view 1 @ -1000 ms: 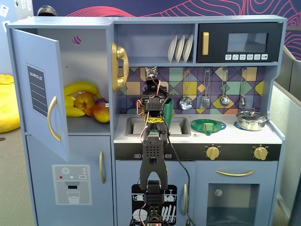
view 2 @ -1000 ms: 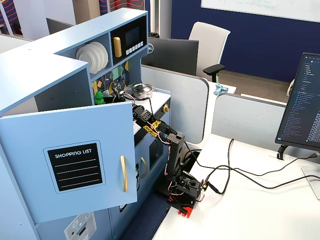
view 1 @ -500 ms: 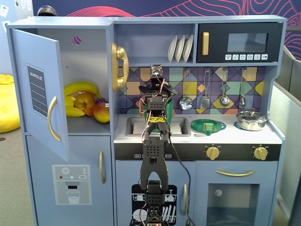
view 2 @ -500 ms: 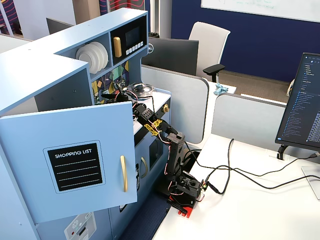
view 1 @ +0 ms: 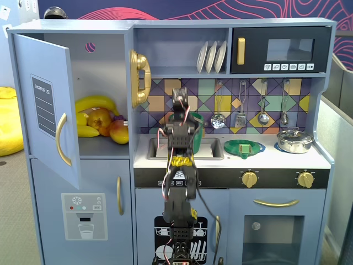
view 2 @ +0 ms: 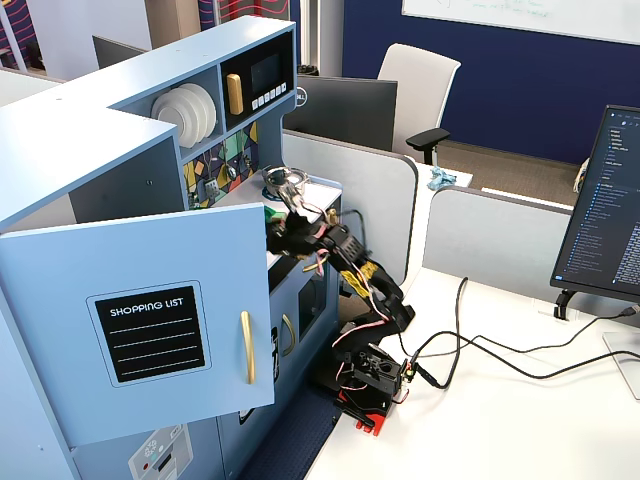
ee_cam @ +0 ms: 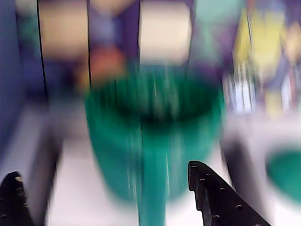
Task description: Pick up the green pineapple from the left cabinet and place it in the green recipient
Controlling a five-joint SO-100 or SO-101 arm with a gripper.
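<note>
The left cabinet [view 1: 105, 61] stands with its door [view 1: 47, 105] swung open, and the door fills the foreground in another fixed view [view 2: 150, 320]. The green recipient [view 1: 194, 118] stands in the sink behind the arm. In the wrist view it is a blurred ribbed cup [ee_cam: 155, 136] straight ahead. My gripper [ee_cam: 103, 169] is open, its fingers [ee_cam: 207, 193] wide apart in front of the cup. It is raised above the sink [view 1: 178, 98]. A blurred green streak runs down between the fingers; I cannot tell what it is. No green pineapple can be made out.
A yellow banana [view 1: 94, 102] and orange-red fruits [view 1: 105, 124] lie on the cabinet shelf. A flat green dish [view 1: 244, 147] and a steel pot [view 1: 294, 141] sit on the counter to the right in that fixed view. Utensils [view 1: 241, 113] hang on the back wall.
The arm has drawn back from the counter, its elbow dropping low and the gripper coming down. A small green thing seen at the gripper a second ago no longer shows.
</note>
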